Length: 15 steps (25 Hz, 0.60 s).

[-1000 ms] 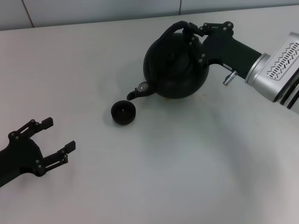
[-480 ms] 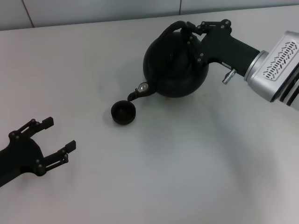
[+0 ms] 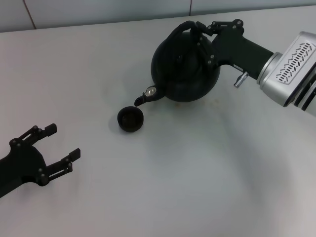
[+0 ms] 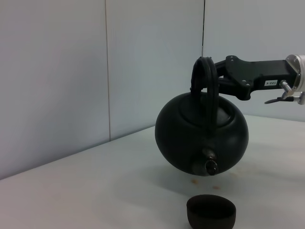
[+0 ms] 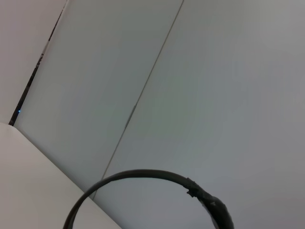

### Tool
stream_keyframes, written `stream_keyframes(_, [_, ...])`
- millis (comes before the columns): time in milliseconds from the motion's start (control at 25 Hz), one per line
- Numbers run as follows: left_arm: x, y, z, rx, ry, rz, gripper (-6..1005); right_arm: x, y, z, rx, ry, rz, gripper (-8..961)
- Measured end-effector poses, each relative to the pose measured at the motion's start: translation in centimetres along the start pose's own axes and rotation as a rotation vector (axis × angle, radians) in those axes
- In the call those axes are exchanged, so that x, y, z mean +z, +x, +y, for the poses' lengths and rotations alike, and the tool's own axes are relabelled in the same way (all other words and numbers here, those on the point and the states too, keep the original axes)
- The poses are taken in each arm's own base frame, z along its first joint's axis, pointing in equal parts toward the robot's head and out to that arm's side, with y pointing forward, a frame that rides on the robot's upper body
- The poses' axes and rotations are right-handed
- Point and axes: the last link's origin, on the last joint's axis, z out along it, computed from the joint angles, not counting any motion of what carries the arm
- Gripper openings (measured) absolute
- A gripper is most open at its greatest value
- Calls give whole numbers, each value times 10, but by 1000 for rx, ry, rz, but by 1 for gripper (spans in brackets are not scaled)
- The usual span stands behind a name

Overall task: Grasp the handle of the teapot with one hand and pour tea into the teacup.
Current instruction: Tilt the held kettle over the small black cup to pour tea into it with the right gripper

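Observation:
The round matte-black teapot hangs above the white table, tilted with its short spout pointing down toward the small black teacup. My right gripper is shut on the arched black handle over the lid. The left wrist view shows the teapot lifted off the table with its spout just above the teacup. The right wrist view shows only the handle's arc. My left gripper is open and empty at the near left of the table.
A light wall stands behind the table's far edge. A faint brownish stain marks the table under the teapot.
My right gripper has held the teapot nearly still by the teacup. The left arm has not moved.

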Motion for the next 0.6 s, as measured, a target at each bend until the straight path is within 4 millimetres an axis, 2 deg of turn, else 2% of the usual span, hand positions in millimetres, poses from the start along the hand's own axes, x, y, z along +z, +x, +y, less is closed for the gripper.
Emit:
stream_keyframes(360, [0,0,0,0,0,0,852,0,0,2,72,14,-1,90])
stream_keyframes(600, [0,0,0,0,0,0,852,-2,1,-4,231,43,-4,90])
